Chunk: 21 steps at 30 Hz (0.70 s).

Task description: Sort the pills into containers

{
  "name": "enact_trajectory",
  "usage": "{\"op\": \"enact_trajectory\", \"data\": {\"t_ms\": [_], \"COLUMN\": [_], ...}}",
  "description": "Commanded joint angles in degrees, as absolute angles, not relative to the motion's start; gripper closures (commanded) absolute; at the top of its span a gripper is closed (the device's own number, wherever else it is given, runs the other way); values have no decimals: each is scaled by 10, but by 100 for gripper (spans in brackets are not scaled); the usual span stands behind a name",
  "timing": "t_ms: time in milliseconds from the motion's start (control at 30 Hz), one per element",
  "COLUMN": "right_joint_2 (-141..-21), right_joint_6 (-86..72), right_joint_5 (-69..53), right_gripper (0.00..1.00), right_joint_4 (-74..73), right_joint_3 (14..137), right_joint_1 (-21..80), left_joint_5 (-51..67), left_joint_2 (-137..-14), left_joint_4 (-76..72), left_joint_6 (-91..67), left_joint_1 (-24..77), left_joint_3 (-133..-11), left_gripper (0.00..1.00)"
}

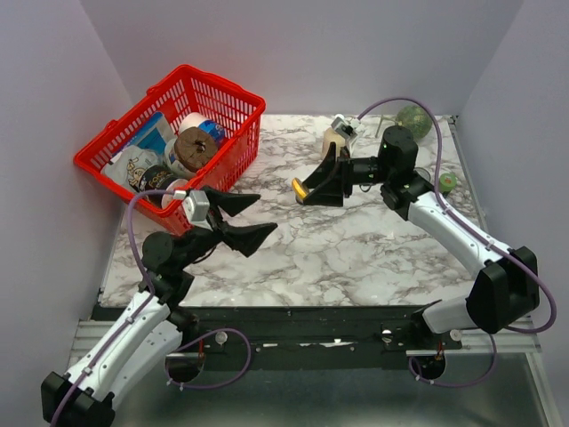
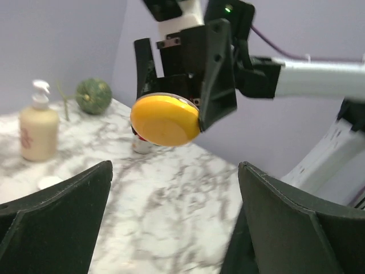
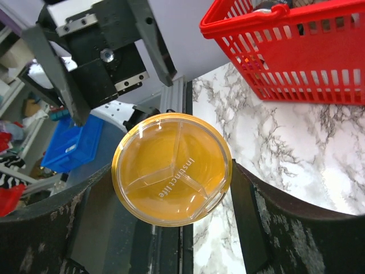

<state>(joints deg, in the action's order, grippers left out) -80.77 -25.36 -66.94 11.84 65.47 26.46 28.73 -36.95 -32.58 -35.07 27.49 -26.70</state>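
The near and middle part of the marble table [image 1: 356,258] lies bare, so a gripper can pass there freely. The red basket [image 1: 242,133] with its goods blocks the far left corner. The left gripper [image 1: 267,212], jaws wide apart, hangs just beside its near wall. The right gripper [image 1: 311,189], closed around a yellow round case [image 3: 171,168], stands above the table's middle, with a gap towards the left one. Behind it, a pump bottle [image 1: 335,140] and a green gourd [image 1: 413,118] occupy the far edge

White marbled surface [image 1: 356,258]: red basket [image 1: 233,133] far left; pump bottle [image 1: 334,138] and green gourd [image 1: 413,118] at far edge.
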Motion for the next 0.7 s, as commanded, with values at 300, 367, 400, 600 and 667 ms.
{"op": "enact_trajectory", "data": {"t_ms": [300, 367, 400, 600, 667], "right_joint_2": [-791, -790, -790, -794, -793], "right_joint_6": [-399, -399, -399, -416, -418], "right_joint_5": [-690, -690, -691, -689, -688], "right_gripper": [39, 39, 39, 39, 39], "right_joint_4": [266, 266, 266, 289, 293], "right_joint_3": [591, 587, 584, 573, 572], "right_joint_1": [263, 264, 264, 265, 265], "left_joint_5": [229, 206, 202, 170, 139], "left_joint_2": [-461, -482, -488, -534, -543], "left_joint_4": [-392, -430, -439, -472, -474], "left_joint_6": [77, 84, 87, 102, 114], "left_joint_1": [395, 406, 412, 452, 472], "left_joint_3": [-255, -256, -257, -273, -276], "left_gripper": [1, 1, 1, 1, 1]}}
